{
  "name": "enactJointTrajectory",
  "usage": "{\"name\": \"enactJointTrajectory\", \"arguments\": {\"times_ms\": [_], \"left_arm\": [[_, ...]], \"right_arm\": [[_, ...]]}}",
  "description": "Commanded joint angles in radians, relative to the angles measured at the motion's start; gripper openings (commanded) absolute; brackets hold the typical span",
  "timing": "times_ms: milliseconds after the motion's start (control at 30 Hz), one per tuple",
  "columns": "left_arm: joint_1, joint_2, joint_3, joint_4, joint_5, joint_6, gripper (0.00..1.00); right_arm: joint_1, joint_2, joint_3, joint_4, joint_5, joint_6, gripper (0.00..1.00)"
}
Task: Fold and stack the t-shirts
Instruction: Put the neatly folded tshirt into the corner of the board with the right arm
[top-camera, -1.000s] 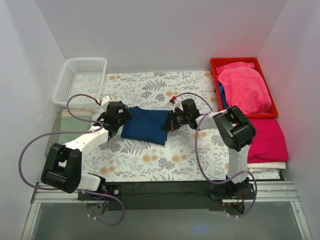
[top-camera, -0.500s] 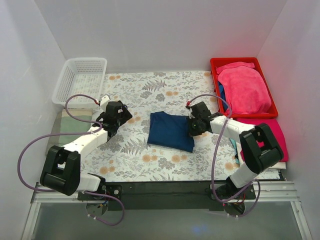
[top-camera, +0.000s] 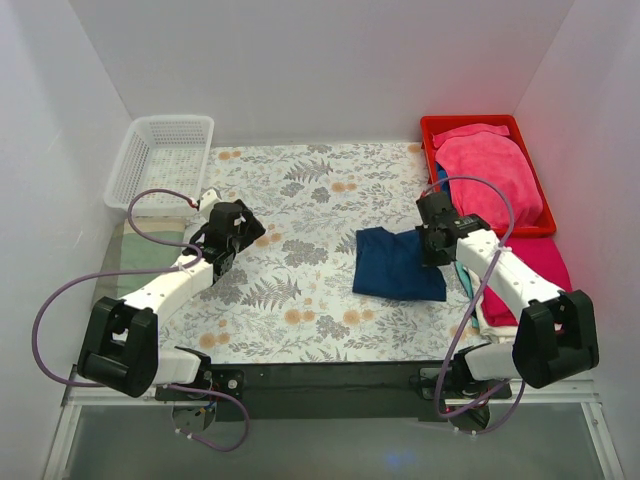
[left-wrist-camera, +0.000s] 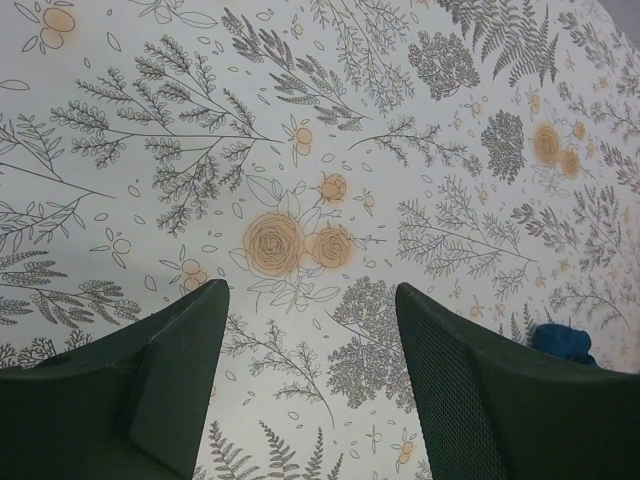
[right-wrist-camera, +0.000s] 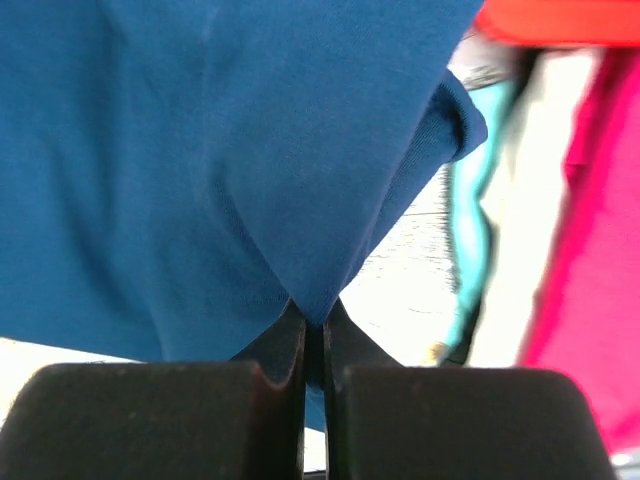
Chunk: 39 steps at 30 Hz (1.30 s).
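Observation:
The folded navy blue t-shirt (top-camera: 398, 265) lies on the floral cloth right of centre, its right edge pinched by my right gripper (top-camera: 436, 250). In the right wrist view the navy t-shirt (right-wrist-camera: 200, 150) fills the left and upper part of the frame and a fold of it is squeezed between the shut jaws of the right gripper (right-wrist-camera: 314, 325). A folded magenta-pink t-shirt (top-camera: 538, 280) lies at the right edge of the table. My left gripper (top-camera: 226, 252) hovers over the left part of the cloth, open and holding nothing; the left gripper (left-wrist-camera: 312, 300) has only floral print between its fingers.
A red bin (top-camera: 440, 130) at the back right holds a pink cloth (top-camera: 488, 175). A white mesh basket (top-camera: 160, 160) stands at the back left. A green mat (top-camera: 140, 250) lies at the left edge. White cloth lies under the magenta shirt.
My right gripper has dragged the folded navy t-shirt to the right, from the table's middle towards the magenta shirt. The left gripper has stayed put, open.

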Motion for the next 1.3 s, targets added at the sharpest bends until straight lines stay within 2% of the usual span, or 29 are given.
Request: {"name": "enactJointTrajectory", "arguments": {"times_ms": [0, 233, 433, 900, 1067, 1267], "left_arm": [[0.006, -0.05, 0.002, 0.022, 0.013, -0.006, 0.66], [0.003, -0.036, 0.004, 0.041, 0.037, -0.012, 0.65], [0.003, -0.036, -0.019, 0.083, 0.045, -0.016, 0.65], [0.003, 0.012, -0.024, 0.162, 0.096, -0.022, 0.64], [0.003, 0.038, -0.024, 0.194, 0.126, -0.021, 0.64], [0.001, 0.032, -0.022, 0.209, 0.146, -0.024, 0.64]], "right_arm": [[-0.009, -0.037, 0.093, -0.086, 0.097, -0.009, 0.01], [-0.068, -0.02, 0.289, -0.238, 0.228, -0.047, 0.01], [-0.169, -0.026, 0.401, -0.298, 0.223, -0.081, 0.01], [-0.35, -0.06, 0.306, -0.362, 0.338, -0.012, 0.01], [-0.469, -0.016, 0.297, -0.362, 0.42, 0.005, 0.01], [-0.583, 0.116, 0.351, -0.369, 0.464, 0.017, 0.01]]}}
